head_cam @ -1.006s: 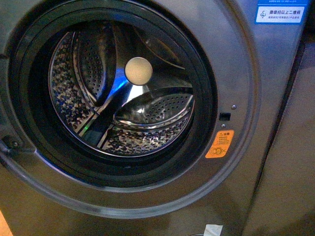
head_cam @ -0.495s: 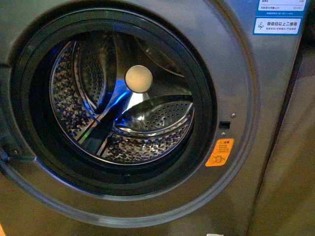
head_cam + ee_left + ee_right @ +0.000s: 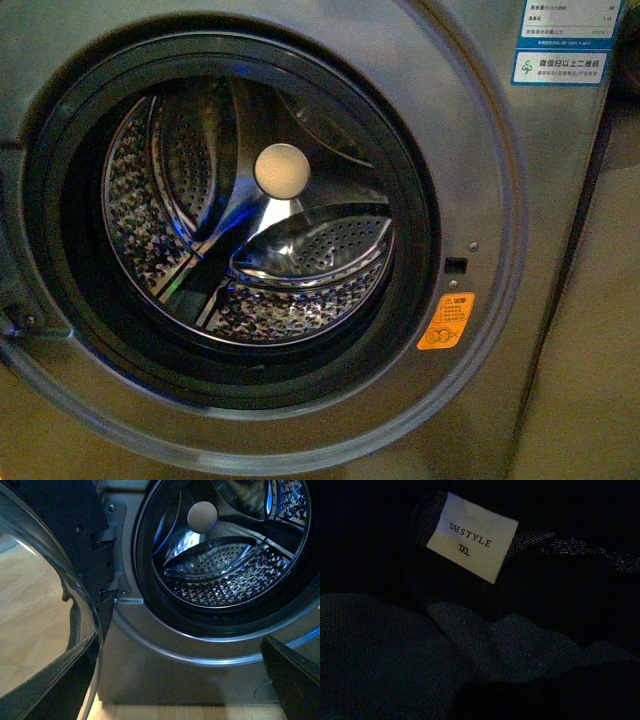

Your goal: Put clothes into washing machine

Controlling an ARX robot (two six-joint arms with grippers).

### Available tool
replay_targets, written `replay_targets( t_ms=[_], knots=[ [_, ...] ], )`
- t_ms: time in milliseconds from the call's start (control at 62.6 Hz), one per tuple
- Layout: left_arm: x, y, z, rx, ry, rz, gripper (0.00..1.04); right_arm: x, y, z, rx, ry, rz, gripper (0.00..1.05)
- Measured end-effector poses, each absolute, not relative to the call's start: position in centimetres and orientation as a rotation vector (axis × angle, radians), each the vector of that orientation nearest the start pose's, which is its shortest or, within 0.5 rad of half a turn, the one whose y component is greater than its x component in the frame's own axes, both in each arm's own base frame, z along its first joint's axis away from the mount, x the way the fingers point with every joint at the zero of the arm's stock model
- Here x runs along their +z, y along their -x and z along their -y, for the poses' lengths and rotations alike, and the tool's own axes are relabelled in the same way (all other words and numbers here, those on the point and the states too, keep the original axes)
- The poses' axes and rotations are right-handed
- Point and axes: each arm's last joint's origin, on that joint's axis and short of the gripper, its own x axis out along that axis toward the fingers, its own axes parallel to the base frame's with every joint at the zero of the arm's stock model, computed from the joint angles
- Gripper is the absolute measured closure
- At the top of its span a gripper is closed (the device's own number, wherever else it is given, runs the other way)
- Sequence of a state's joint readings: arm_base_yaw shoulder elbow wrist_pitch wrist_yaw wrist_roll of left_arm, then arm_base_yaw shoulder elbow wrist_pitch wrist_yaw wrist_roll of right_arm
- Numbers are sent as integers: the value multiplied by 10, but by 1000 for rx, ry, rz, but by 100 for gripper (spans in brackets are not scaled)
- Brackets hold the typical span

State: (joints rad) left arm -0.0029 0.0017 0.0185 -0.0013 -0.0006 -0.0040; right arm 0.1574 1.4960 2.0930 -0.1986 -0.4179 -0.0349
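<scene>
Pale floor (image 3: 160,713); washing machine (image 3: 300,260) facing camera

The left gripper (image 3: 179,641), as seen by its own wrist camera. Two dark fingers (image 3: 50,685) enter from opposite edges of the picture. Each is a flat, tapering wedge that narrows toward its tip, and the tips point inward toward one another. The jaws stand wide apart and grip nothing, and neither finger touches any surface. The wrist is held roughly level, so the two fingers lie at about the same height. Neither arm shows in the front view. The right gripper cannot be made out in its own wrist view, so its pose is not shown.
</scene>
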Motion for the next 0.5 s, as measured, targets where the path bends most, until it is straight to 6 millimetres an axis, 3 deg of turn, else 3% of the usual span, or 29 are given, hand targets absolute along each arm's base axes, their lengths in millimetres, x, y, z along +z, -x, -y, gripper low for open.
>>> replay_targets(
  t_ms=[208, 495],
  knots=[
    [170, -97, 0, -2, 4, 15, 7, 574, -250, -86, 662, 82, 373, 90],
    [170, -97, 0, -3, 4, 15, 7, 557, -259, -87, 692, 76, 337, 90]
  ],
)
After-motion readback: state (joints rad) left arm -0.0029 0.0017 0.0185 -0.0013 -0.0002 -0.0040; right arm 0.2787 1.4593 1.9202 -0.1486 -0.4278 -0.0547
